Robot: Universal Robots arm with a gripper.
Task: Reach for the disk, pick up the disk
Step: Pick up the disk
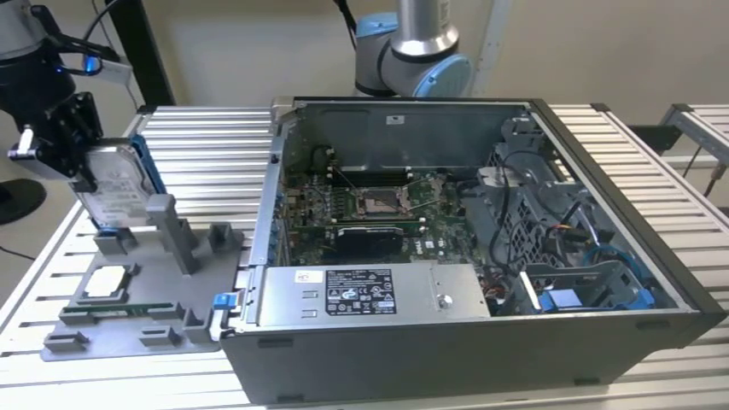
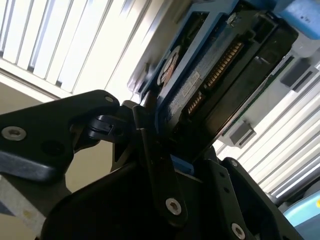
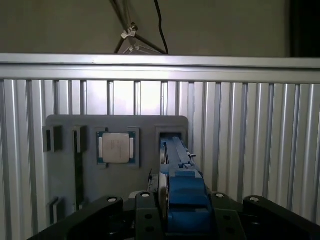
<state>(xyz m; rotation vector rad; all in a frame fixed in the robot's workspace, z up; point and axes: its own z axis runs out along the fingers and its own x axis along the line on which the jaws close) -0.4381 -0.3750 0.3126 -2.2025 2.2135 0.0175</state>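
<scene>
Slatted metal tabletop (image 1: 205, 145), carrying an open computer case (image 1: 479, 342) at the exterior view's right and a grey fixture tray (image 1: 125, 333) at its left. Disk (image 1: 114, 184), blue-framed, upright at the tray's far end, lower edge at a slot there. Pincer (image 1: 78, 166) clenched on the disk, a finger against each face. Small square processor chip (image 1: 106, 280) flat in the tray, nearer.
</scene>
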